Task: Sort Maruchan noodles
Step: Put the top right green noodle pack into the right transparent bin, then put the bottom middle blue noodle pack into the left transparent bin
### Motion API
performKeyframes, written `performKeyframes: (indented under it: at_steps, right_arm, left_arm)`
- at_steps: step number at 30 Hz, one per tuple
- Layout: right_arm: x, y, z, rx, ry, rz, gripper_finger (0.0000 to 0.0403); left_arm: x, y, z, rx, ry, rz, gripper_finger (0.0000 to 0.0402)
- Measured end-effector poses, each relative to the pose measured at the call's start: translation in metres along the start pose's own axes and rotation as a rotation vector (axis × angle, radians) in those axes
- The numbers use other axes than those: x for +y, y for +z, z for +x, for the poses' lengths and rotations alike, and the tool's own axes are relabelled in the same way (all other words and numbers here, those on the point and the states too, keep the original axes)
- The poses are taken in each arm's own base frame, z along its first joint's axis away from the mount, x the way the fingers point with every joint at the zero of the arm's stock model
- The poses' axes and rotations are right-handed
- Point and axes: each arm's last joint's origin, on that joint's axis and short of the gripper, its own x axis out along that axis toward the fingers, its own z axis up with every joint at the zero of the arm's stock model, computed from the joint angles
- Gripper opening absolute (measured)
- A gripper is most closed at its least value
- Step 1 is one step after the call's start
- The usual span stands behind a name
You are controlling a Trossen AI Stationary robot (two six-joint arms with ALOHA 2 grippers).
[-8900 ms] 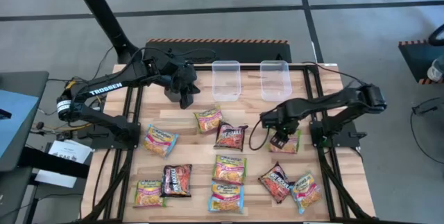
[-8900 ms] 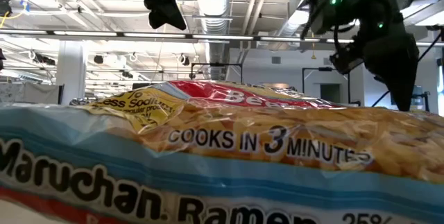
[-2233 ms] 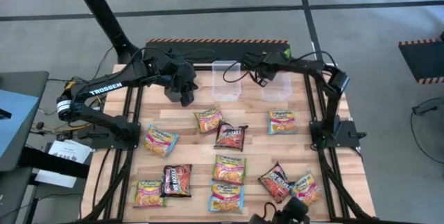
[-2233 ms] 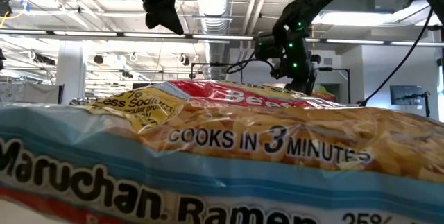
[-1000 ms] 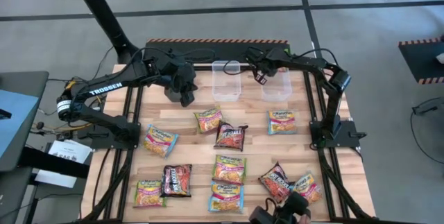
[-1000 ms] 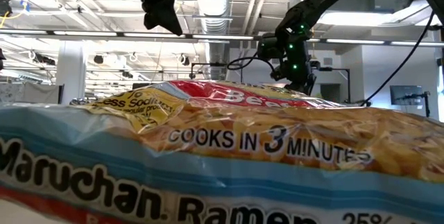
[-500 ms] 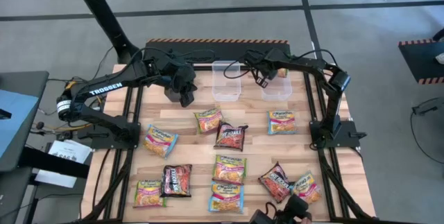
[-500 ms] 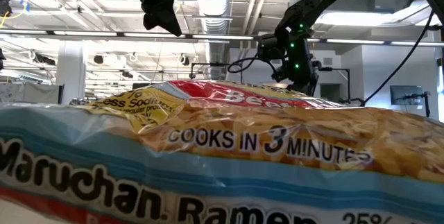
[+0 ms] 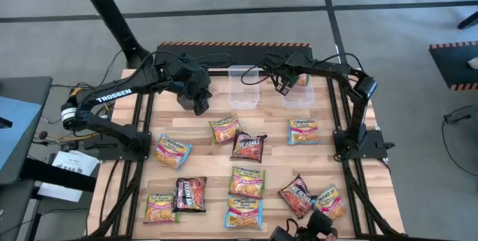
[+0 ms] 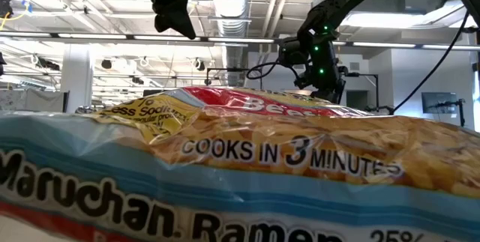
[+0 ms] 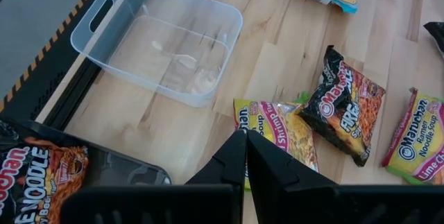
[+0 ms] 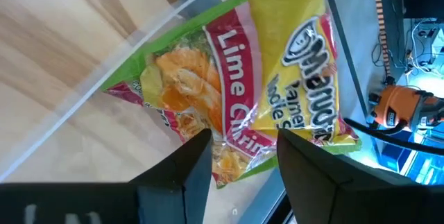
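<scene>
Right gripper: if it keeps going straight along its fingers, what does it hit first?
Most likely the right clear tub. The part-closed right gripper holds a green-edged Lime Chili packet over it; the packet fills the view ahead, though depth is unclear.

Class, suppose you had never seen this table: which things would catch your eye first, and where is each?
The right gripper, over the right clear tub at the table's far edge, holding a green-edged Lime Chili packet. Then the ramen packets scattered across the near half of the wooden table.
</scene>
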Motion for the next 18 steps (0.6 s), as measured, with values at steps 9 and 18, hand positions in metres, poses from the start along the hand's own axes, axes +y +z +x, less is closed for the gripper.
performKeyframes:
  at_steps: [9, 18]
  right_arm:
    - [0.0016, -0.0035, -0.0016, 0.027, -0.002, -0.03, 0.0194]
    - [0.0033, -0.0037, -0.0038, 0.022, 0.008, -0.032, 0.0194]
  left_arm:
    - [0.0, 0.0001, 0.0, -0.001, 0.0, 0.0, 0.0]
    - [0.0001, -0.0033, 0.0, 0.034, 0.0, -0.002, 0.0]
